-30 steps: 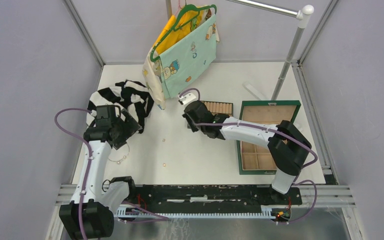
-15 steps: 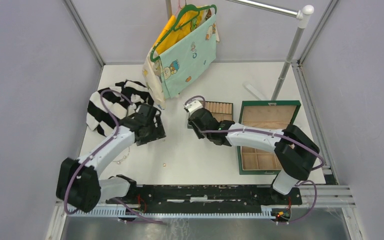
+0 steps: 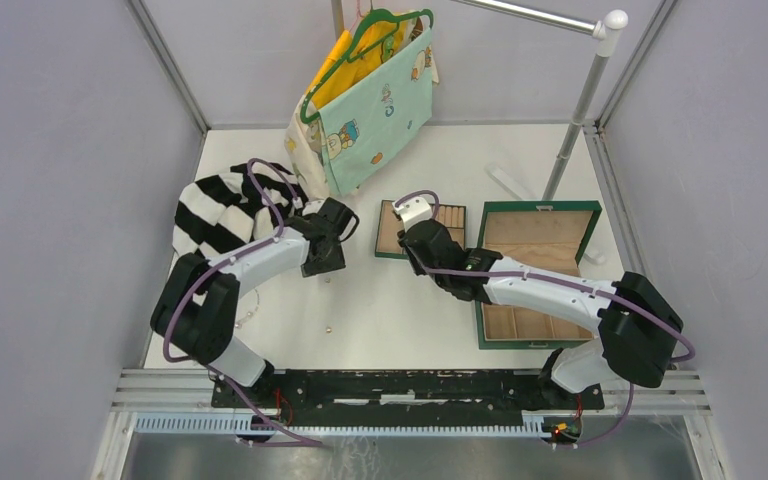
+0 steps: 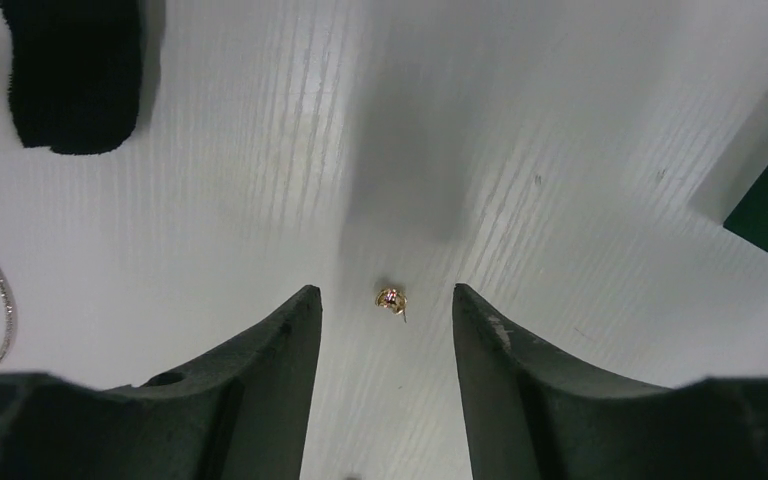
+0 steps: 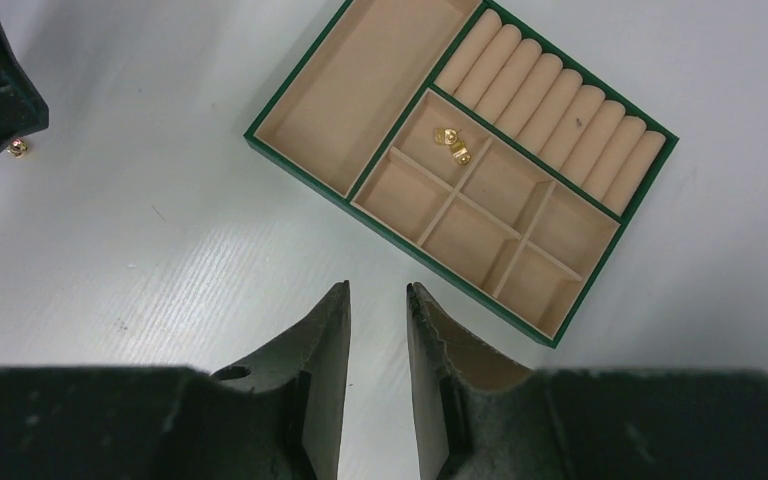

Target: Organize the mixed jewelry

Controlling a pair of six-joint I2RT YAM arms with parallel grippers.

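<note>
At the left of the counter (image 3: 440, 160), one thin chain (image 3: 245, 316) is seen near a striped cloth (image 3: 210, 205). One gold piece (image 4: 391, 298) lies on the counter between the half-open, closing jaws of the left gripper (image 4: 383, 290) — a second gold bead (image 3: 331, 327) lies nearer the bases. The divided tray (image 5: 380, 80) holds two gold clips (image 5: 450, 142) in one of its six square cells. The right gripper (image 5: 377, 287) is seen with jaws narrowly parted, grasping nothing. One green box (image 3: 536, 205) stands open at the right.
</note>
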